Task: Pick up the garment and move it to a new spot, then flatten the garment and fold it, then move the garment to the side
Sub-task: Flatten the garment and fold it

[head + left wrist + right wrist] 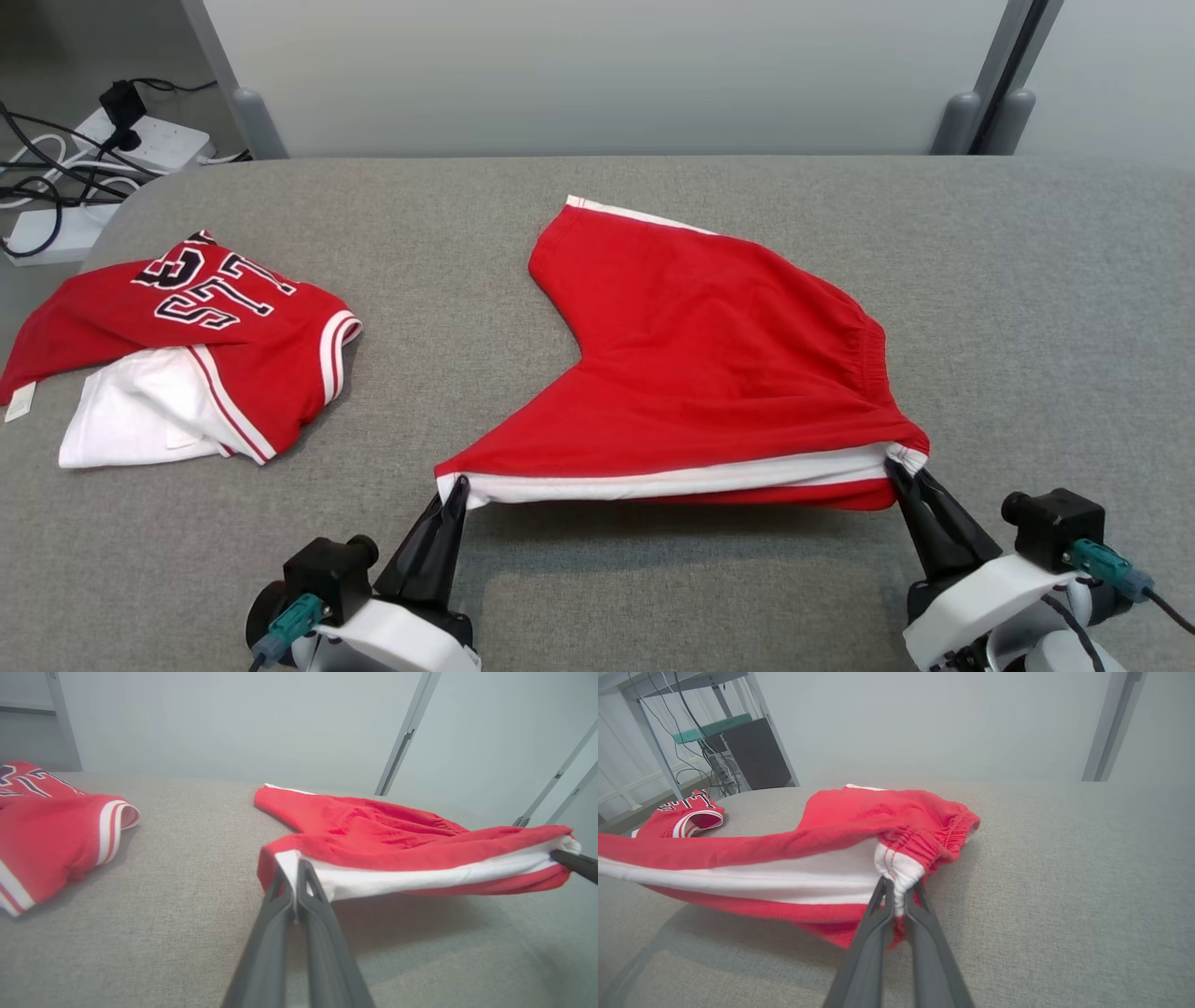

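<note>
A pair of red shorts with a white side stripe lies mid-table, its near edge lifted off the grey surface. My left gripper is shut on the shorts' leg-hem corner. My right gripper is shut on the elastic waistband corner. The white stripe stretches taut between the two grippers, casting a shadow on the table below. The far leg rests flat toward the back of the table. In the left wrist view the right gripper's fingers hold the far corner.
A red jersey with black-and-white lettering and a white lining lies crumpled at the table's left edge. Power strips and cables sit on the floor beyond the left corner. The grey padded table stretches bare to the right.
</note>
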